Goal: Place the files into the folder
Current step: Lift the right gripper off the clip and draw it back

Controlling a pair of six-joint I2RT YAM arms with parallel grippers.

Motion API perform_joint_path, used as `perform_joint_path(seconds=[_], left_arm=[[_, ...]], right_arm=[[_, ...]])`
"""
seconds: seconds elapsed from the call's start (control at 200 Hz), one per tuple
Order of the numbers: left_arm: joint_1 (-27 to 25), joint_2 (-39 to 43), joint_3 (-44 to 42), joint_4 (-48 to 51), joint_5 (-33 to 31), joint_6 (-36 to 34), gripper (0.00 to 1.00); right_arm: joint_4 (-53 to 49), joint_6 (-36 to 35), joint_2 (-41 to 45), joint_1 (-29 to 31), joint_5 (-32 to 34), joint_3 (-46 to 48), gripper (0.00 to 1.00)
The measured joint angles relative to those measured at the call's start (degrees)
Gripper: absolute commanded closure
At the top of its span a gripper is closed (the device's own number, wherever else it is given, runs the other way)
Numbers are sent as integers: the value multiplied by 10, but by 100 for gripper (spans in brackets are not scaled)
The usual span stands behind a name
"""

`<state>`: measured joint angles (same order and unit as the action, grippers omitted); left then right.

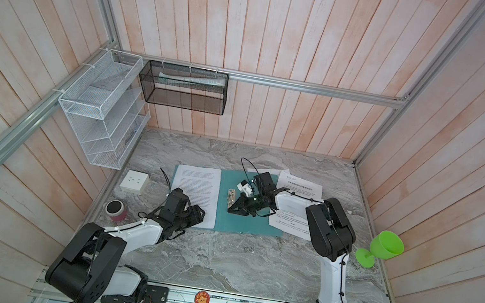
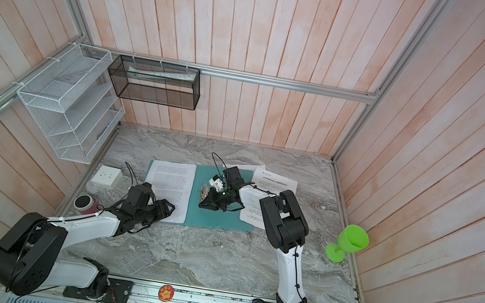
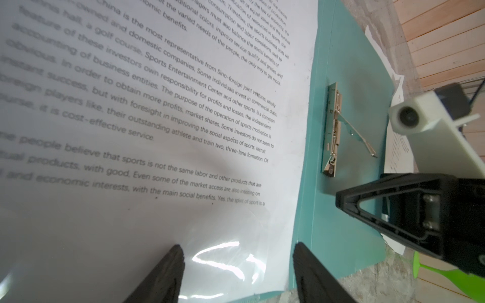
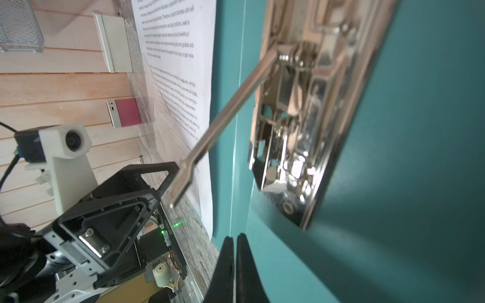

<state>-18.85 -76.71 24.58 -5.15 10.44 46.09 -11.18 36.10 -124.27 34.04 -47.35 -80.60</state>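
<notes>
Flat teal card folder (image 1: 250, 224) open, metal clip (image 3: 332, 131) raised. L gripper (image 3: 236, 251) jaws apart over white printed sheet (image 1: 196, 188); R gripper (image 4: 235, 240) jaws together. Next, prob.: slide sheet under clip.

Sheet (image 1: 196, 184) on left half of folder (image 1: 248, 226)

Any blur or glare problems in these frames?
Left wrist: sheet text blurs close to the camera, with a glare streak by the left fingertips. Right wrist: clip soft, highlights blown; its lever blurred. Both top views: table sharp, evenly lit.
</notes>
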Motion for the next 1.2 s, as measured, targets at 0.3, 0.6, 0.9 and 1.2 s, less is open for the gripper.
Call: perform_joint_path(seconds=[0.3, 0.6, 0.9, 1.2], left_arm=[[0, 0, 2, 4, 1, -7, 31], [2, -1, 23, 43, 0, -24, 26], [-1, 6, 78, 165, -48, -63, 5], [-17, 63, 144, 196, -64, -97, 0]], right_arm=[[-81, -37, -110, -23, 7, -250, 98], [-153, -87, -114, -77, 23, -411, 85], [-65, -144, 186, -67, 290, -81, 2], [-3, -132, 319, -149, 393, 32, 2]])
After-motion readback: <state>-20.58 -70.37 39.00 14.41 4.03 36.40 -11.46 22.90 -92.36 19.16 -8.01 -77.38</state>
